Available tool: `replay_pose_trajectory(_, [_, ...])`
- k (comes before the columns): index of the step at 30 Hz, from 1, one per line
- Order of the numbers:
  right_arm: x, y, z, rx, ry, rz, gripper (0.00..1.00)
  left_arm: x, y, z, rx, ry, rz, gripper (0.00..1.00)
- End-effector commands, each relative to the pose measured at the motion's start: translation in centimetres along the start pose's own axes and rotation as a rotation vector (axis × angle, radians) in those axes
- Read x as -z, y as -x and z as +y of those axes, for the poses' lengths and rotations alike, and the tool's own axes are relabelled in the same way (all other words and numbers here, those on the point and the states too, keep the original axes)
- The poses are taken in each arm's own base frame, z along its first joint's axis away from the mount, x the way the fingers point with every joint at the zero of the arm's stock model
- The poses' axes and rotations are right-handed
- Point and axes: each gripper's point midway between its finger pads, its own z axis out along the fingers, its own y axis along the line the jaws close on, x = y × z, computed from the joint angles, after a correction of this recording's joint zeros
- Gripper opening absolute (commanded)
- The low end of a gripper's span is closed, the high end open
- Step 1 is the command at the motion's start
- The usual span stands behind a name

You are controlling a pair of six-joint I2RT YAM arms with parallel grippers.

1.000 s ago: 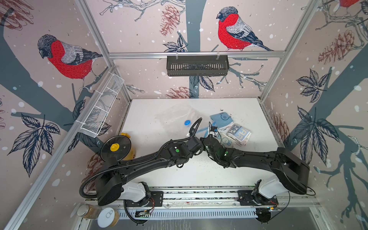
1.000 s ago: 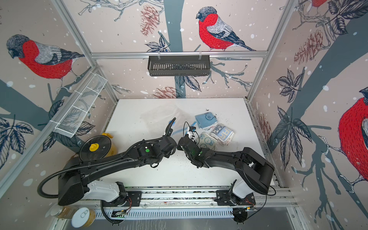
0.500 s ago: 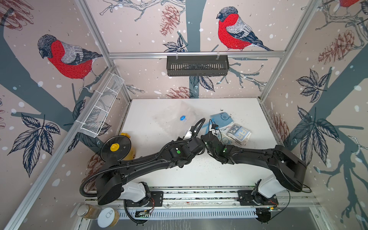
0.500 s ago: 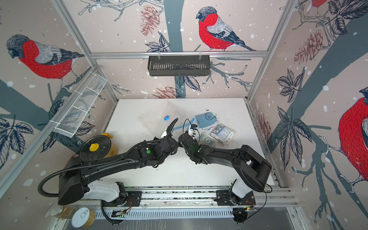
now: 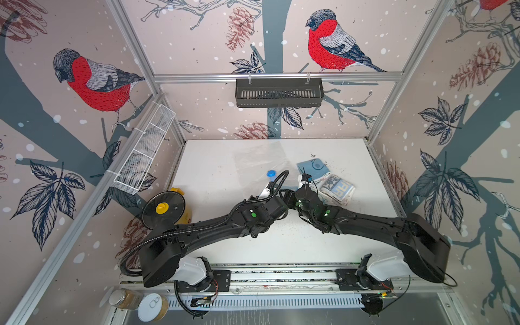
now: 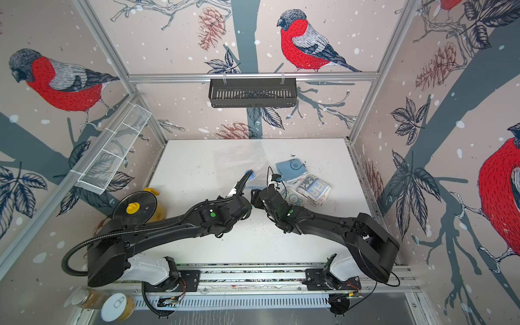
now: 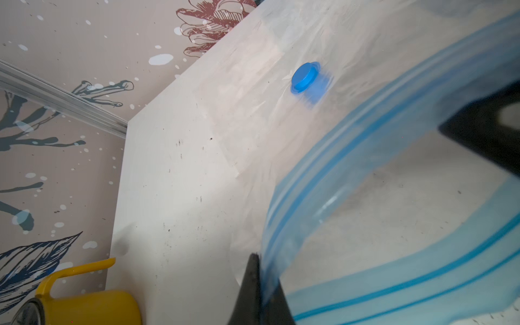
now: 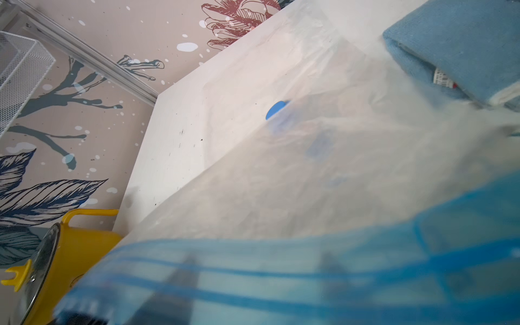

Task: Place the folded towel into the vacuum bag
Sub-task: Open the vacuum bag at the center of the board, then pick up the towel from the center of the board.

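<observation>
at the left wrist only, left pincer (image 7: 260,281) pinches the vacuum bag (image 7: 281,126) — right pincer (image 6: 254,197): cannot tell.

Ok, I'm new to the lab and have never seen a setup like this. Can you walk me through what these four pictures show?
Two black robot arms, left and right, stand on a rail along a white table. Both top views look down from overhead; the other two come from cameras on the wrists. On the table lie a clear vacuum bag with a blue valve cap, a folded blue towel and a patterned folded towel. A yellow pot with a glass lid sits at its left edge. The left gripper pinches the bag's blue zip strip. The right gripper looks open, that strip blurred across it.
</observation>
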Motion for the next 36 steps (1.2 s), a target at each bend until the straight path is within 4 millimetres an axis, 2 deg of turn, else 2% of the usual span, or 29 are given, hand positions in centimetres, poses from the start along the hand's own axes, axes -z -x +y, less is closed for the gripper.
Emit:
replay_pose_trajectory(1, [1.9, -0.9, -0.9, 0.034, -0.016, 0.068, 0.71, -0.7, 0.2, -0.5, 0.053, -0.051, 0.012, 0.00])
replay_pose_trajectory(5, [5.2, 0.4, -3.0, 0.015, -0.067, 0.048, 0.79, -1.3, 0.1, -0.6, 0.060, -0.068, 0.028, 0.00])
replay_pose_trajectory(9, [8.4, 2.4, -6.8, -0.038, -0.157, -0.002, 0.86, -1.4, -0.5, -1.3, 0.063, -0.110, 0.048, 0.00])
replay_pose_trajectory(10, [9.2, 2.9, -7.8, -0.057, -0.176, -0.021, 0.94, -1.4, -0.7, -1.6, 0.063, -0.130, 0.053, 0.00])
replay_pose_trajectory(11, [9.8, 3.0, -8.8, -0.072, -0.198, -0.025, 0.98, -1.4, -0.9, -1.8, 0.063, -0.143, 0.056, 0.00])
replay_pose_trajectory(14, [10.9, 3.0, -12.1, -0.120, -0.270, 0.003, 0.99, -1.5, -1.6, -2.0, 0.074, -0.150, 0.064, 0.00])
replay_pose_trajectory(18, [11.0, 1.7, -15.2, -0.186, -0.328, 0.106, 0.99, -1.8, -2.0, -1.9, 0.072, -0.137, 0.065, 0.00])
replay_pose_trajectory(23, [10.2, 0.0, -17.2, -0.275, -0.365, 0.209, 0.99, -1.8, -1.7, -2.7, 0.079, -0.168, 0.073, 0.00])
replay_pose_trajectory(29, [8.7, -0.8, -18.1, -0.342, -0.404, 0.296, 0.97, -1.7, -1.5, -3.5, 0.094, -0.210, 0.083, 0.00])
replay_pose_trajectory(36, [6.3, -3.0, -19.3, -0.412, -0.444, 0.396, 0.87, -1.5, -1.4, -3.1, 0.096, -0.200, 0.081, 0.00])
